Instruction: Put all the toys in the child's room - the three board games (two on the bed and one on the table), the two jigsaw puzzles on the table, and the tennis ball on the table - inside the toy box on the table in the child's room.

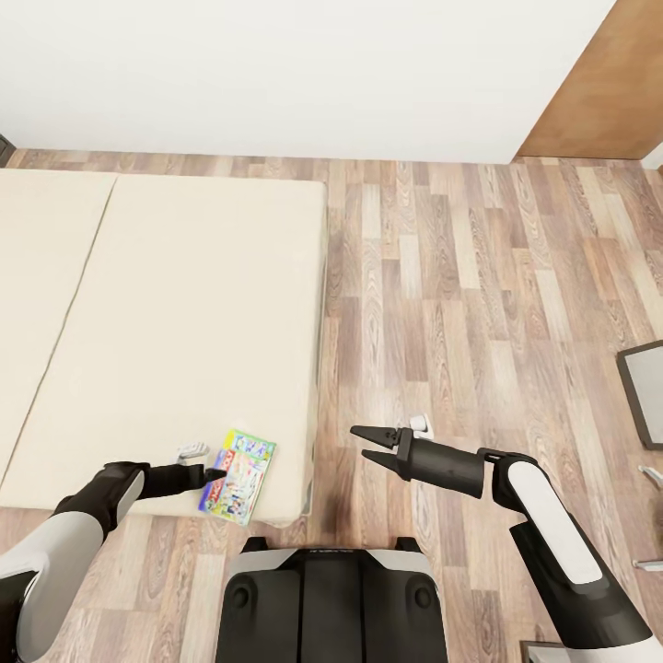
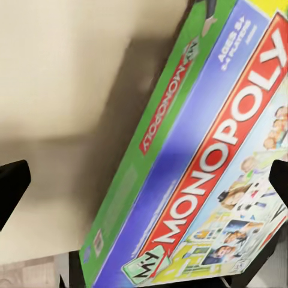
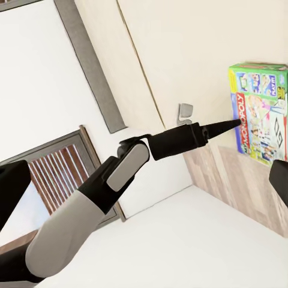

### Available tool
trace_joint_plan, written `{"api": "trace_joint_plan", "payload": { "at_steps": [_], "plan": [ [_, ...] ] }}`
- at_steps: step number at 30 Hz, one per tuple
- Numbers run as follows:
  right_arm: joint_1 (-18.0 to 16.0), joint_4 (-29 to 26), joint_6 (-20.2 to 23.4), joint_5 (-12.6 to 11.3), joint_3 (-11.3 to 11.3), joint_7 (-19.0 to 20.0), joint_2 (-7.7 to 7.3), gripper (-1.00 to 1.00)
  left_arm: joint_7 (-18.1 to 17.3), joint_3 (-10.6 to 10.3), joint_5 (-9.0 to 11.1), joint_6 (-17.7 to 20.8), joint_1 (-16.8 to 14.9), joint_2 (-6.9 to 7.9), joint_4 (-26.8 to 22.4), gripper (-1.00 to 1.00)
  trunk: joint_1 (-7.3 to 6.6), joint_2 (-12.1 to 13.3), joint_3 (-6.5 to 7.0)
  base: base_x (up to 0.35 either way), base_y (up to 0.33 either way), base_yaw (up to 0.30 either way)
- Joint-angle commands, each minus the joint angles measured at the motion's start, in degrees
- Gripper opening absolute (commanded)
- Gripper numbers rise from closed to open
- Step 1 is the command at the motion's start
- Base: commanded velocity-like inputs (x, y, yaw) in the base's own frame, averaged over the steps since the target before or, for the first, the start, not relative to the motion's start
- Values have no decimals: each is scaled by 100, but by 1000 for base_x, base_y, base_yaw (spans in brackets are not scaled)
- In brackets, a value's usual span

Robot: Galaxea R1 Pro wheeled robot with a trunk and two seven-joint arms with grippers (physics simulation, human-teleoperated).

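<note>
My base (image 1: 331, 599) sits at the foot of the head view, on the wood-plank floor (image 1: 460, 276). My left gripper (image 1: 216, 477) reaches over the near edge of the bed (image 1: 166, 304), close to its near right corner, fingertips at the left long edge of the Monopoly board game (image 1: 239, 477). The box lies flat on the beige mattress, near that corner, its near short end close to the mattress edge. In the left wrist view the box (image 2: 204, 180) fills the space between my two dark fingers (image 2: 12, 186), green side wall and red logo toward the camera; the fingers stand wide apart, one on each side of the view. Whether either finger touches the box I cannot tell. The right wrist view shows my left arm (image 3: 108, 180) extended, its tip just at the box (image 3: 258, 114), and a small grey fitting (image 3: 186, 111) on its wrist. My right gripper (image 1: 370, 443) hangs over bare floor to the right of the bed, jaws parted, nothing between them. A seam runs lengthwise down the mattress on its left part. Beyond the far edge of the bed a strip of floor meets the white wall (image 1: 304, 74). A dark-framed object (image 1: 645, 378) shows at the right edge of the head view.
</note>
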Motion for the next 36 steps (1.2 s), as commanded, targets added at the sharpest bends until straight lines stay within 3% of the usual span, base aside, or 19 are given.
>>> {"api": "trace_joint_plan", "payload": {
  "at_steps": [1, 25, 36],
  "plan": [
    [-3, -3, 9, -14, 3, -13, -4, 100, -58, 49, -60, 34, -2, -4, -8, 100, 3, -9, -6, 0, -4, 0],
    [-3, -3, 9, -14, -2, -13, -12, 100, -176, 75, 0, 38, -2, -16, -4, 100, 3, -9, -6, 0, 0, 0],
    [-3, -3, 9, -14, -3, -5, -12, 100, -866, 75, -35, 56, -2, -15, 1, 100, 3, -9, -6, 0, 0, 0]
  ]
}}
